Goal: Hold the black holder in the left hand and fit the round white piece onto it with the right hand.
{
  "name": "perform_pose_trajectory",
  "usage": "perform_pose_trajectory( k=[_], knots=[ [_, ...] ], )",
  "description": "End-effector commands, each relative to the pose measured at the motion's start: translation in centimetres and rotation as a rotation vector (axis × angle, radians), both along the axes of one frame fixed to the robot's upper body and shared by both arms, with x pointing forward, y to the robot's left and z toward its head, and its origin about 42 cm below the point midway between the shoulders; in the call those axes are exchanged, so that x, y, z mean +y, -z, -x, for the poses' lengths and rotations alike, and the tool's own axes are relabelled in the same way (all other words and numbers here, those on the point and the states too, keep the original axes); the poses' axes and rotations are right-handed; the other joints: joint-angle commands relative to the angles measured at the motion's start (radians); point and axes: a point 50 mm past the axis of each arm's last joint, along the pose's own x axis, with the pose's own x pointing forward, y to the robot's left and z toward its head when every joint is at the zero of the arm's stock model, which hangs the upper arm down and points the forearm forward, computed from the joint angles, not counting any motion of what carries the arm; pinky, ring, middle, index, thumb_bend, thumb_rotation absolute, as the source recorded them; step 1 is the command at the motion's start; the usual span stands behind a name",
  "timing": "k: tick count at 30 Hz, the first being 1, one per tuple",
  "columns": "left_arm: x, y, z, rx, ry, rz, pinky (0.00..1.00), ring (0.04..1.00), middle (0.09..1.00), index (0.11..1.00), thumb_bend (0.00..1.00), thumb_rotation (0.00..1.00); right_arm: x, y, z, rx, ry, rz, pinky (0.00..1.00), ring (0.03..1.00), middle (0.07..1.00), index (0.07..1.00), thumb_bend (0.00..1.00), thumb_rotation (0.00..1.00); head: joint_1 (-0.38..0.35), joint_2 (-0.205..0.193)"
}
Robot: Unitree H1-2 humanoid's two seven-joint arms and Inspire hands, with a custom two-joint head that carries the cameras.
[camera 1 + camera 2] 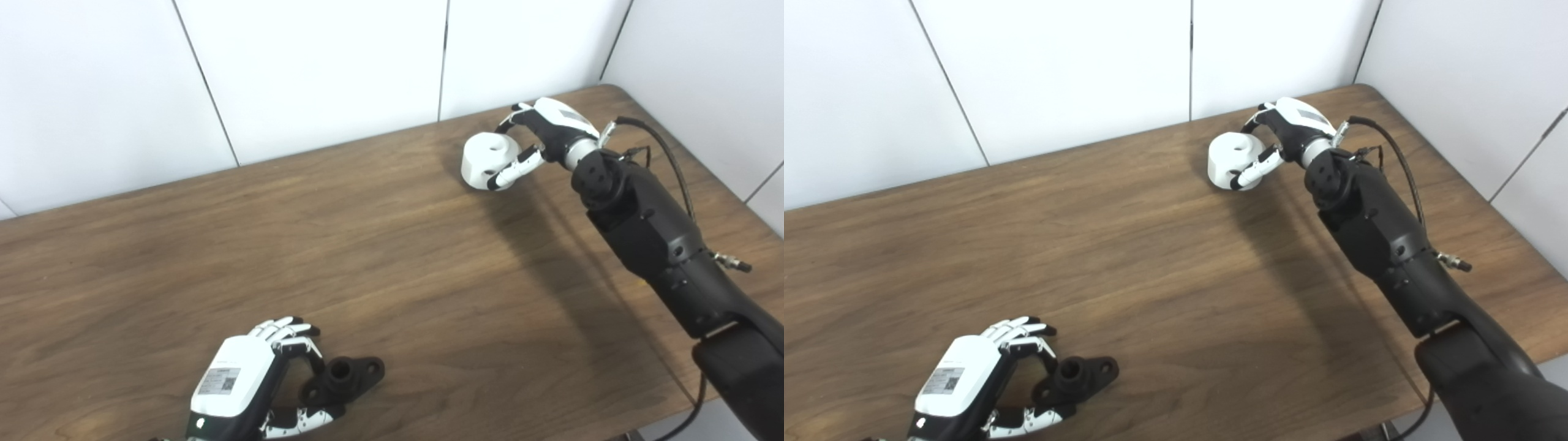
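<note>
White wall panels back a brown wooden table (pixel 380 245) that carries both parts of the assembly. At lower left, the left robot hand (pixel 245 383) lies on the near edge, its fingers (pixel 278 331) curled over and its thumb beneath, closed around one end of the black holder (pixel 346 376). That holder rests flat on the table, its long axis running from the hand out toward the right and slightly away, with an upright round socket at its middle and a flange with a hole at its free end.

Between the two hands the wood is bare, so nothing stands in the way.

At upper right, near the far edge and well apart from the holder, the right robot hand (pixel 1274 144) wraps the round white piece (pixel 1230 160), fingers over its far side and thumb along its near side. Whether the piece is lifted or touching the table cannot be told; its holed face points up and toward the camera.

Judged from this layout, the coming move turns on one diagonal: the piece must travel left and toward the robot to reach the socket, and the left robot hand must raise the holder to meet it.
</note>
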Motion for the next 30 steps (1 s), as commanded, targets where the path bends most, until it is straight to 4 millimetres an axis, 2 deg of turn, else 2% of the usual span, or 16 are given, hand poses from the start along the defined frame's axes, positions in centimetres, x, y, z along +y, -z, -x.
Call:
perform_pose_trajectory(
  k=[1,12,16,23,24,25,27,30],
  knots=[
    [0.46,1.91,1.26,0.105,0.008,-0.085,0.85,0.863,0.79,0.488,0.52,0.05,-0.59,-3.05,-0.8,-0.081,-0.006,0.039,1.0,1.0,0.964,0.706,0.95,0.29,0.001,0.001],
    [0.38,1.95,1.26,0.1,0.009,-0.078,0.85,0.858,0.786,0.487,0.52,0.05,-0.68,-3.28,-0.74,-0.113,-0.018,0.004,1.0,1.0,0.938,0.665,0.92,0.26,0.003,0.003],
    [0.34,1.94,1.26,0.098,0.01,-0.084,0.85,0.858,0.785,0.487,0.52,0.05,-0.59,-3.28,-0.69,-0.128,-0.022,-0.002,0.93,1.0,0.927,0.646,0.9,0.24,0.005,0.006],
    [0.27,1.87,1.31,0.101,0.008,-0.08,0.85,0.86,0.788,0.487,0.52,0.05,-0.53,-2.97,-0.46,-0.173,-0.035,-0.015,0.94,1.0,0.901,0.586,0.86,0.17,0.008,0.009],
    [0.27,1.85,1.32,0.103,0.007,-0.08,0.86,0.861,0.789,0.487,0.52,0.05,-0.53,-2.94,-0.44,-0.18,-0.036,-0.019,0.94,1.0,0.894,0.529,0.66,0.16,0.008,0.009],
    [0.26,1.82,1.33,0.102,0.007,-0.08,0.86,0.862,0.789,0.487,0.52,0.05,-0.5,-2.89,-0.39,-0.192,-0.037,-0.027,0.94,1.0,0.891,0.51,0.6,0.15,0.007,0.009],
    [0.27,1.81,1.34,0.102,0.007,-0.08,0.85,0.861,0.79,0.487,0.52,0.05,-0.47,-2.82,-0.35,-0.208,-0.038,-0.038,0.94,1.0,0.877,0.492,0.54,0.14,0.007,0.009],
    [0.23,1.76,1.36,0.102,0.006,-0.08,0.86,0.861,0.79,0.487,0.52,0.05,-0.5,-2.71,-0.25,-0.231,-0.045,-0.041,0.92,0.99,0.855,0.485,0.53,0.14,0.009,0.011]
  ],
)
